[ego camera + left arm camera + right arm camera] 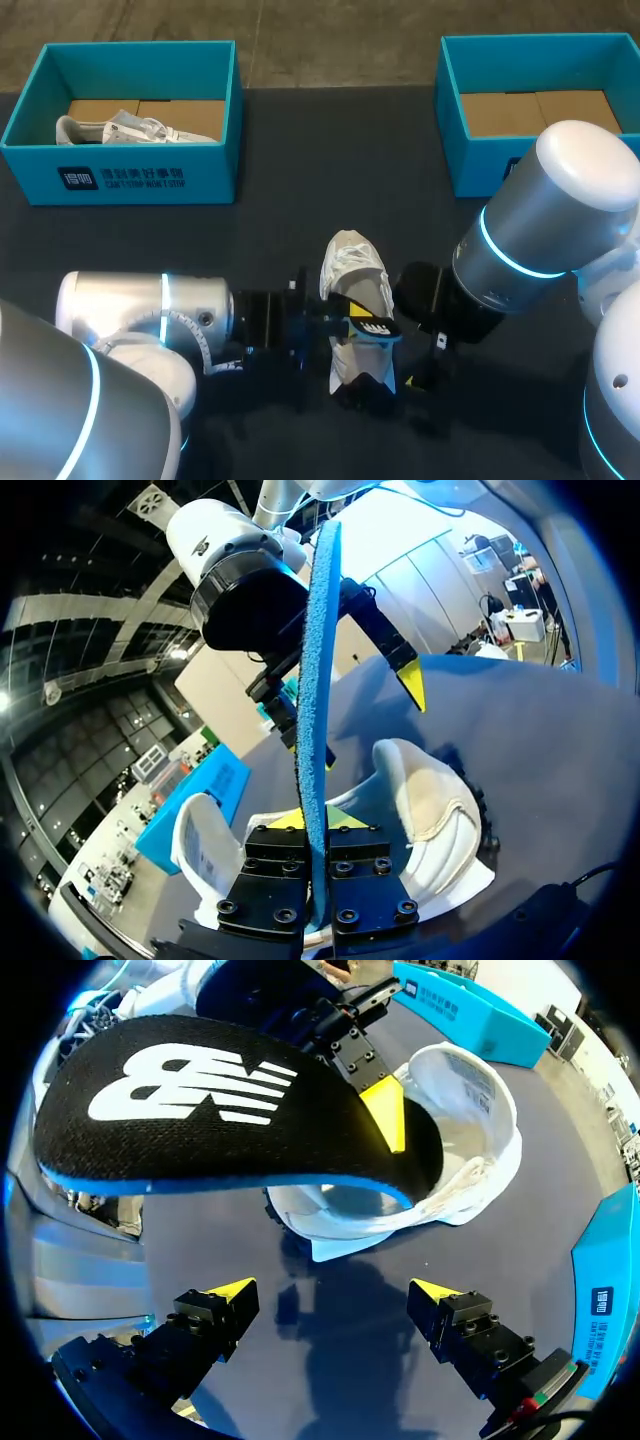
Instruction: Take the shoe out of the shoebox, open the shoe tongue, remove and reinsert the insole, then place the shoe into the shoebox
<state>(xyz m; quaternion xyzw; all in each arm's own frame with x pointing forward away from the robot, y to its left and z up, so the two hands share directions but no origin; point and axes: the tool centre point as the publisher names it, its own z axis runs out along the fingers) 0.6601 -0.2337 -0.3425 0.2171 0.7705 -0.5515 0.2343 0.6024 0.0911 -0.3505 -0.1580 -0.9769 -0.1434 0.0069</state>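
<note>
Left gripper (pixel 316 818) clamps black foam insole with blue underside (pixel 200 1110) over white mesh sneaker (pixel 352 265), mid-table. Right gripper (pixel 332 1290) spread, empty, right of sneaker. Risk: unbraced sneaker could slide during reinsertion, buckling insole.

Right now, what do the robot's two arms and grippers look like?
The left arm and right arm are rounded silver-grey tubes with glowing cyan rings at the joints and black wrist sections. The left gripper and right gripper have black, bolted finger blocks ending in bright yellow wedge-shaped tips.
</note>
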